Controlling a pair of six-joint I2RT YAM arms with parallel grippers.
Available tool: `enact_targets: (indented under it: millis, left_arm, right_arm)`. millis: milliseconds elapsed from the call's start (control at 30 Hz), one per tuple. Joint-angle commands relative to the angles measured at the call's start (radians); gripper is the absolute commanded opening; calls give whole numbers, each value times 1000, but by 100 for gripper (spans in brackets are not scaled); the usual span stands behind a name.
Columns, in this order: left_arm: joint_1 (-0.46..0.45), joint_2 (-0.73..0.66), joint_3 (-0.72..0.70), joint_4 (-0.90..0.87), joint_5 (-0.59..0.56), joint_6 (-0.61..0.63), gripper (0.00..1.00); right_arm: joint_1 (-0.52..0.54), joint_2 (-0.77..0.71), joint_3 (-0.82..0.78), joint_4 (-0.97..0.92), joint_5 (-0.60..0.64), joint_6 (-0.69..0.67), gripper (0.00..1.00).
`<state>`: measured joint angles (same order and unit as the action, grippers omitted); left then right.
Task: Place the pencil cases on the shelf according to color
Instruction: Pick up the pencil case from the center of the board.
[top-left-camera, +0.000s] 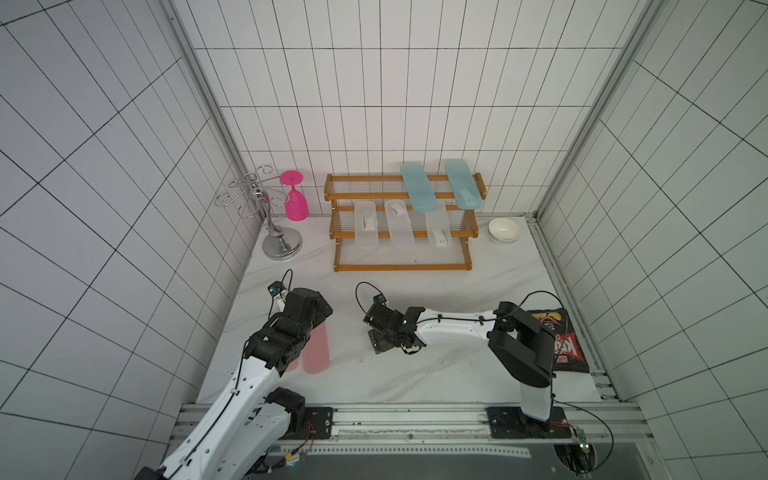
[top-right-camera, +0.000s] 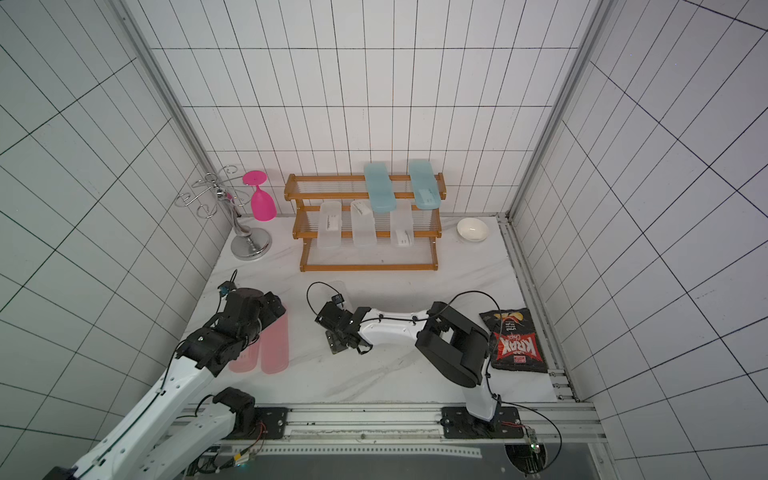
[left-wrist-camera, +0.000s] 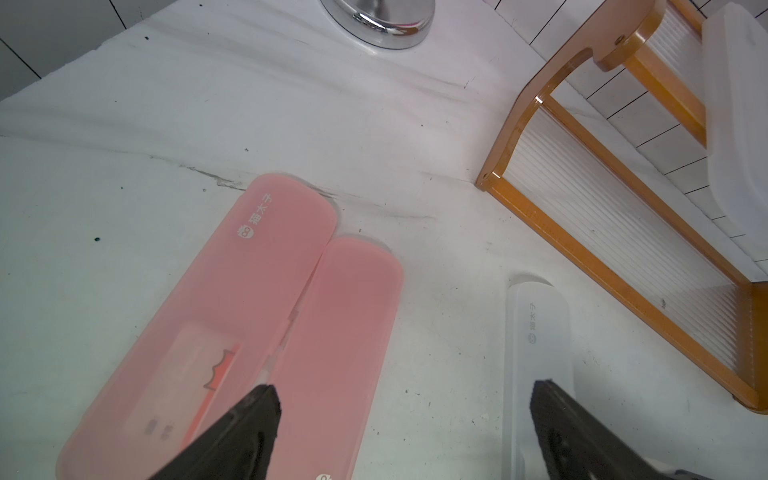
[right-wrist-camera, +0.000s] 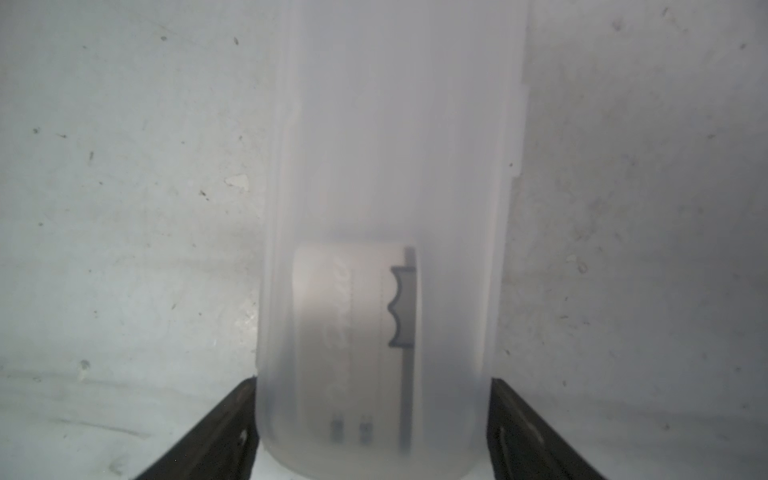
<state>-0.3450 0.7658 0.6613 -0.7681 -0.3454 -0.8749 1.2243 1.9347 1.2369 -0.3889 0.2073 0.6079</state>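
Note:
The shelf stands at the back with two light blue pencil cases on its top tier. Three frosted cases rest on the middle tier. Two pink cases lie side by side on the table, partly under my left arm in both top views. My left gripper hovers open over them. A fourth frosted case lies flat on the table, and my right gripper has its fingers against both long sides.
A silver wire stand with a hanging pink goblet stands left of the shelf. To the right of the shelf sits a white bowl. A black chips bag lies by the right edge.

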Motion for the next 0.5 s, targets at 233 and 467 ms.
enact_targets:
  millis: [233, 467]
  left_arm:
    - [5, -14, -17, 1, 17, -8, 98]
    - [5, -32, -17, 15, 35, 10, 98]
  right_arm:
    - [19, -179, -139, 27, 141, 14, 61]
    - [20, -471, -333, -7, 265, 73, 58]
